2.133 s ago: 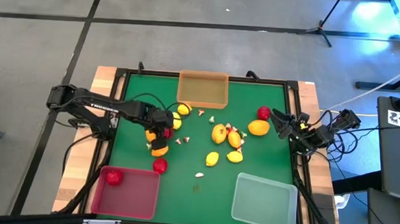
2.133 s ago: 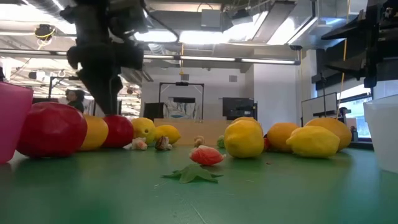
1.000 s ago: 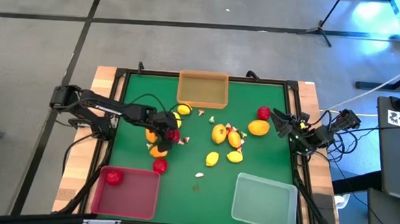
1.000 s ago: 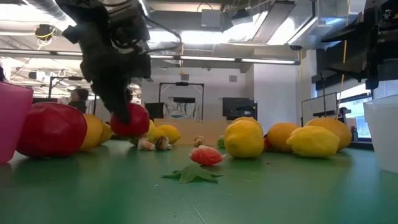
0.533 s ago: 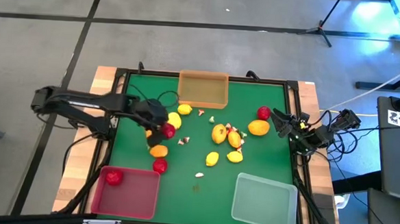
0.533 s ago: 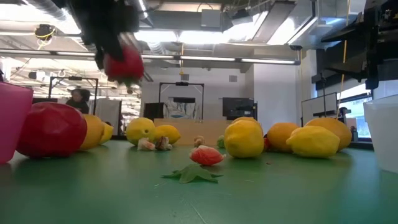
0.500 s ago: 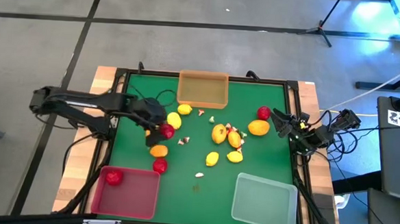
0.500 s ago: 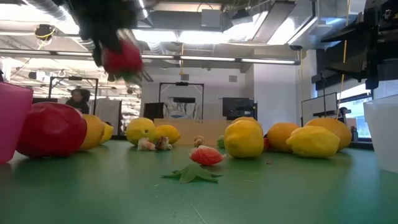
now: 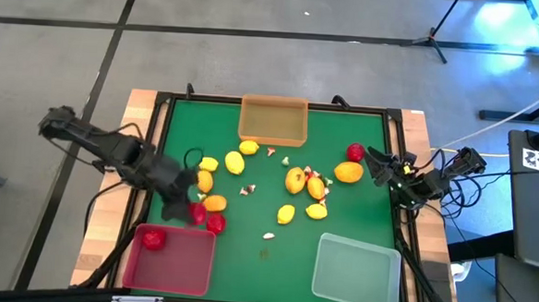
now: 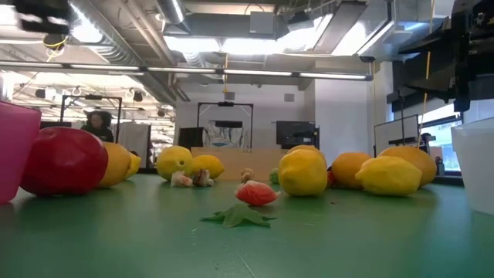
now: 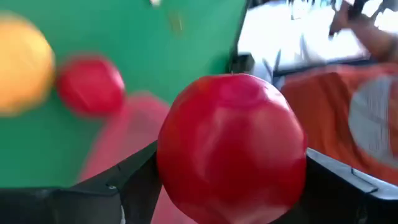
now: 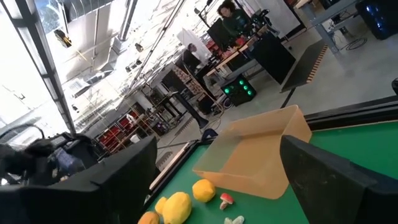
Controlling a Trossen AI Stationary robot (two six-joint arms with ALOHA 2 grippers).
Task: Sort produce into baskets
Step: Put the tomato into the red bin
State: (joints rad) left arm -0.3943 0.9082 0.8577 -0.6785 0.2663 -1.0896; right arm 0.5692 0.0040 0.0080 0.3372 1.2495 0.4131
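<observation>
My left gripper [image 9: 195,212] is shut on a red round fruit [image 11: 230,146] just above the far right corner of the red basket [image 9: 169,266]. One red fruit [image 9: 153,239] lies in that basket, and another [image 9: 216,224] sits on the green mat beside the held one. Yellow and orange fruits [image 9: 296,180] and tiny whitish-and-red bits [image 9: 270,234] are scattered across the middle of the mat. The orange-tan basket [image 9: 273,123] stands at the far edge and the clear basket [image 9: 356,271] at the near right. At the right edge my right gripper [image 9: 380,166] stands open and holds nothing. My left gripper pinches the red fruit between its two fingers [image 11: 134,186], one on each of two opposite sides [image 11: 171,162]. The fingers slant downward, coming from the table's left side. The fruit hangs clear of the mat.
An orange fruit [image 9: 214,203] and yellow fruits [image 9: 207,166] lie close to my left gripper. A red fruit [image 9: 354,153] and an orange one [image 9: 347,172] sit near my right gripper. A black frame [image 9: 161,108] borders the mat. In the low view a green leaf [image 10: 239,216] lies at the front.
My left gripper has lifted the red fruit out of the cluster of fruits, rising out of the low view. It has carried it toward the near left, toward the red basket, and has rolled its wrist on the way.
</observation>
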